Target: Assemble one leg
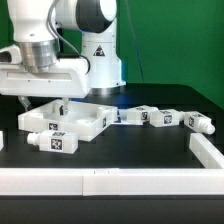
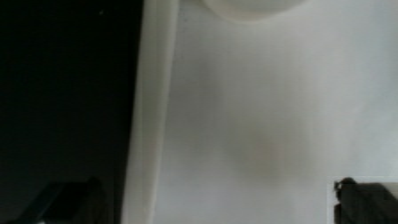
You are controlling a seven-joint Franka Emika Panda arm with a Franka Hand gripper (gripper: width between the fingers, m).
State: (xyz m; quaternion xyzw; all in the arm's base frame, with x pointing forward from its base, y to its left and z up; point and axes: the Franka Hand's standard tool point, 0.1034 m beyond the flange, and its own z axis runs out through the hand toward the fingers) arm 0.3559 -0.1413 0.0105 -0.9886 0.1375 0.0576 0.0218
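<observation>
The white square tabletop (image 1: 85,119) with a raised rim lies on the black table at the exterior view's left. My gripper (image 1: 58,103) hangs right over its left part, fingertips close to its surface. In the wrist view the tabletop's white surface (image 2: 267,110) fills most of the picture, and my gripper (image 2: 214,205) is open, its dark fingertips (image 2: 365,198) wide apart with the tabletop's rim between them. One leg (image 1: 51,141), a stubby white post with tags, lies in front of the tabletop. Three more legs (image 1: 130,117), (image 1: 160,118), (image 1: 198,122) lie in a row to the right.
A white rail (image 1: 100,181) runs along the table's front and turns up the exterior view's right side (image 1: 208,150). The robot's base (image 1: 100,60) stands behind the tabletop. A small white piece (image 1: 2,140) shows at the far left edge.
</observation>
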